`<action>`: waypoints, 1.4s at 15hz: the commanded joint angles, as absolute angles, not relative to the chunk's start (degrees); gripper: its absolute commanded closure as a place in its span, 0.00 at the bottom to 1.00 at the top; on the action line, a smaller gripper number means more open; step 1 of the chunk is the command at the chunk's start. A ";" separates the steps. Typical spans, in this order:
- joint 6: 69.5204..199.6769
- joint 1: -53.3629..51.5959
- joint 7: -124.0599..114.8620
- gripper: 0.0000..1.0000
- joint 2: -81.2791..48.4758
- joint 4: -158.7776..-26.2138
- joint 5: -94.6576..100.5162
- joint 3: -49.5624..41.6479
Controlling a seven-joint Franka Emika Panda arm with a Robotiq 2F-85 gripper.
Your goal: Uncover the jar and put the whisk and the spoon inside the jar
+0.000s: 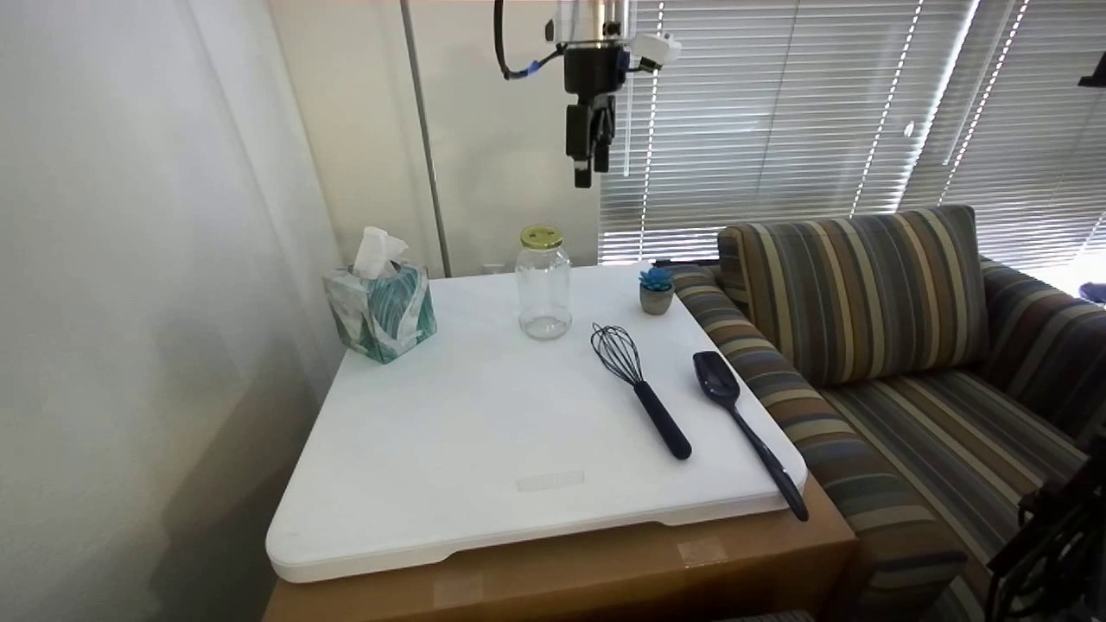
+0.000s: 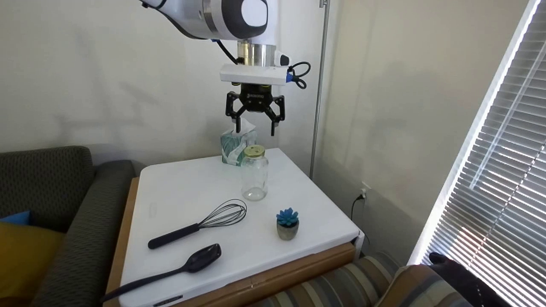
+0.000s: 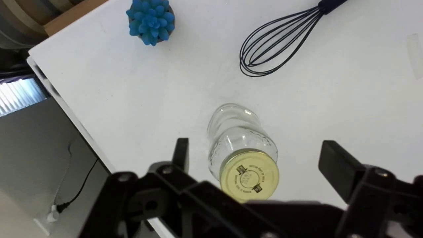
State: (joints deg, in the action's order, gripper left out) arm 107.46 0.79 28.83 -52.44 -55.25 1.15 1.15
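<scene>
The gripper (image 2: pixel 255 132) is held higher than the jar (image 2: pixel 254 179), its two fingers (image 3: pixel 340 172) spread wide with nothing grasped; in the wrist view the yellowish lid (image 3: pixel 249 175) is seen between them, touched by neither. The lidded jar is stood upright on the white board (image 2: pixel 183 183), the whisk (image 2: pixel 197 225) laid near it and the spoon (image 2: pixel 194 263) farther off, its handle (image 1: pixel 772 465) extended past the edge.
</scene>
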 commanded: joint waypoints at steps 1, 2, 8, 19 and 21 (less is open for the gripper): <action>102.22 2.28 27.10 0.00 -60.36 -41.26 0.57 2.71; 106.14 1.11 27.89 0.00 -55.79 -49.89 0.98 1.25; 105.91 0.66 27.90 0.00 -59.03 -44.32 1.69 1.24; 112.30 -1.61 26.22 0.00 -66.37 -38.41 1.23 0.96; 112.90 -1.50 25.90 0.00 -67.62 -37.30 1.14 0.95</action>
